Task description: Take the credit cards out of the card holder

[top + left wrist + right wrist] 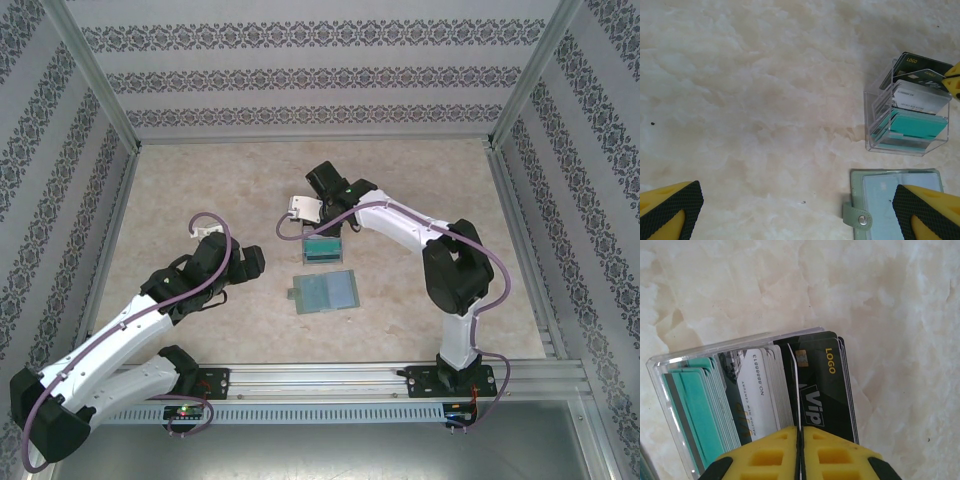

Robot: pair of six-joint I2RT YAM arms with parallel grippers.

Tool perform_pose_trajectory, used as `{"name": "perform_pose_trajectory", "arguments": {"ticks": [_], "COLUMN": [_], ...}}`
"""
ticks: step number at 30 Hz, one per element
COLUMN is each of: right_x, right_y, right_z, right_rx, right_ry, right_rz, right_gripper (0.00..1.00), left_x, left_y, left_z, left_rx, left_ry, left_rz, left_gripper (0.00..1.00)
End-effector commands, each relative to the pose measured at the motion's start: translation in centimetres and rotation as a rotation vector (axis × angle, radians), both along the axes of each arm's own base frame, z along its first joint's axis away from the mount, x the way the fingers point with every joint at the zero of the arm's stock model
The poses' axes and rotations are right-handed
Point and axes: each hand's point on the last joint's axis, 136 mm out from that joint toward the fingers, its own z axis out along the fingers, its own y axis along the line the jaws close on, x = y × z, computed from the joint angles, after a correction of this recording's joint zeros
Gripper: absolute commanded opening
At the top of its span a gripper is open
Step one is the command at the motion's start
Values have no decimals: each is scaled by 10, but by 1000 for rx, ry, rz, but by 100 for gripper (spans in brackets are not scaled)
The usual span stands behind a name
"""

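Note:
The card holder (325, 292) is a grey-green wallet lying open and flat on the table, its snap tab (858, 218) on the left. Just beyond it stands a clear plastic box (324, 249) holding teal, white and dark credit cards (912, 107). My right gripper (800, 440) hangs over this box (670, 365), shut on one thin card (796, 390) seen edge-on between the white cards (757, 385) and the dark VIP cards (827, 385). My left gripper (800, 215) is wide open over bare table left of the wallet (890, 200), with nothing between its fingers.
The marble-patterned tabletop is walled by patterned panels on three sides, with a metal rail (330, 378) along the near edge. My left gripper (250, 262) hangs well above the table, left of the wallet; the right arm's elbow (455, 270) stands right of it.

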Motion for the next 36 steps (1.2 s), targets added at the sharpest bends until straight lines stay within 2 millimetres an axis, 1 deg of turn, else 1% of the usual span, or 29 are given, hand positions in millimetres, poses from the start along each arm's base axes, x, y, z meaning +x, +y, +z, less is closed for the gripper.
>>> {"name": "perform_pose_trajectory", "arguments": {"ticks": [1,4,6,8,10,14,17,23,26,30,32,34,36], "right_x": [9,10,11,15,21,35,42,47,42,19,11,7,7], "right_y": [0,1,1,-1,-2,-8,-13,-16,-15,-6,-4,-4,-4], "right_z": [-6,-9,-9,-6,1,13,17,23,28,32,29,25,19], "right_rx": [13,15,15,13,13,26,25,45,76,140,152,155,142], "right_ry": [14,21,21,4,-25,-77,-108,-122,-102,-25,6,29,36], "right_rz": [-30,-41,-44,-56,-74,-134,-170,-226,-230,-171,-153,-154,-161], "right_gripper": [10,10,13,15,20,23,26,27,29,38,39,42,42], "left_x": [-4,-4,-5,-6,-6,-5,-5,-5,-6,-7,-8,-8,-8], "left_y": [6,6,7,7,7,5,4,1,-2,-4,-4,-4,-4], "left_z": [-4,-3,-3,-4,-4,-5,-6,-6,-7,-10,-11,-10,-10], "left_rx": [0,-2,-3,-1,-4,-12,-19,-31,-35,-40,-41,-44,-46], "left_ry": [17,16,15,17,15,15,15,18,28,42,46,46,45], "left_rz": [18,17,17,16,18,15,14,4,-10,-21,-20,-17,-19], "left_gripper": [100,100,100,100,100,100,100,100,100,100,100,100,100]}}
